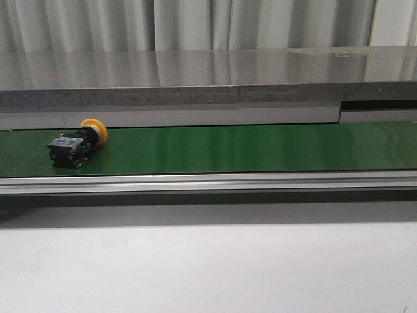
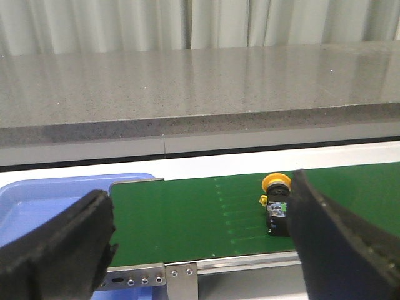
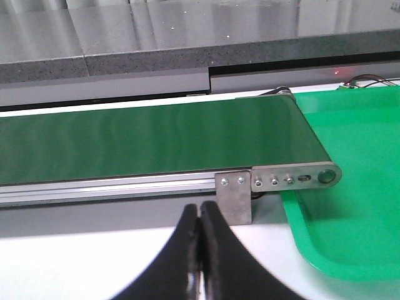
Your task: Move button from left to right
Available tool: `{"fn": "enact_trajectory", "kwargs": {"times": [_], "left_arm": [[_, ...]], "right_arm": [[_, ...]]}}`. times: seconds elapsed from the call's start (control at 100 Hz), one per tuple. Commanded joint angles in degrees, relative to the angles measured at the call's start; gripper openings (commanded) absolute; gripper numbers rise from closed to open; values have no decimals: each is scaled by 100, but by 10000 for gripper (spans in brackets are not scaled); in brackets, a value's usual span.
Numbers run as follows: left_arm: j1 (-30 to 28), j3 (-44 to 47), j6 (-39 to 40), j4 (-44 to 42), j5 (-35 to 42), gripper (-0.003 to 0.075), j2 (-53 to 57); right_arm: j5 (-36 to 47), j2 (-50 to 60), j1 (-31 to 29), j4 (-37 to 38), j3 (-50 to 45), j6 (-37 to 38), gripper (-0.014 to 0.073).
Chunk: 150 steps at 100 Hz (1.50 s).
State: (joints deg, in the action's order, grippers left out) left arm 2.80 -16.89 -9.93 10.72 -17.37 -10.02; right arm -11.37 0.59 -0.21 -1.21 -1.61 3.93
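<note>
Grey curtains hang behind a stone-topped counter, and below it runs a green belt point(image 1: 260, 149) with the button point(image 1: 77, 143) lying on its side near the left end. Left gripper point(image 2: 200, 240) gapes wide and empty, short of the button, near a blue bin point(image 2: 37, 200). Right gripper point(image 3: 200, 250) is pressed closed on nothing, by the belt's right end and a green tray point(image 3: 356, 206).

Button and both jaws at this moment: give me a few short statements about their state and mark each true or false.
1. The button lies on its side on the green belt. True.
2. The left gripper holds the button. False: its jaws are spread wide with nothing between them, and the button sits on the belt beyond.
3. The right gripper has its jaws closed. True.
4. The button rests in the green tray. False: it is on the belt, at the left end in the front view.
</note>
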Motion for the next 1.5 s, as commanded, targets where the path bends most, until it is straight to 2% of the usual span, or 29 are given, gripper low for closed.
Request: {"fn": "enact_trajectory", "kwargs": {"times": [0.0, 0.21, 0.37, 0.52, 0.8, 1.09, 1.32, 1.49], "left_arm": [[60, -69, -23, 35, 635, 557, -23], [60, 102, -23, 35, 956, 547, -23], [60, 102, -23, 35, 932, 494, -23], [60, 110, -23, 35, 906, 355, -23], [60, 110, -23, 35, 906, -20, -23], [60, 110, -23, 35, 906, -20, -23], [60, 110, -23, 35, 906, -20, -23], [60, 110, -23, 35, 906, -20, -23]], "right_arm": [[476, 116, -34, 3, 85, -16, -67], [476, 116, -34, 3, 85, -16, -67], [476, 116, -34, 3, 85, -16, -67], [476, 116, -34, 3, 85, -16, -67], [476, 116, -34, 3, 85, -16, -67], [572, 116, -34, 3, 85, -16, -67], [1423, 116, -34, 3, 117, -16, -67], [1137, -25, -34, 3, 588, -16, -67]]}}
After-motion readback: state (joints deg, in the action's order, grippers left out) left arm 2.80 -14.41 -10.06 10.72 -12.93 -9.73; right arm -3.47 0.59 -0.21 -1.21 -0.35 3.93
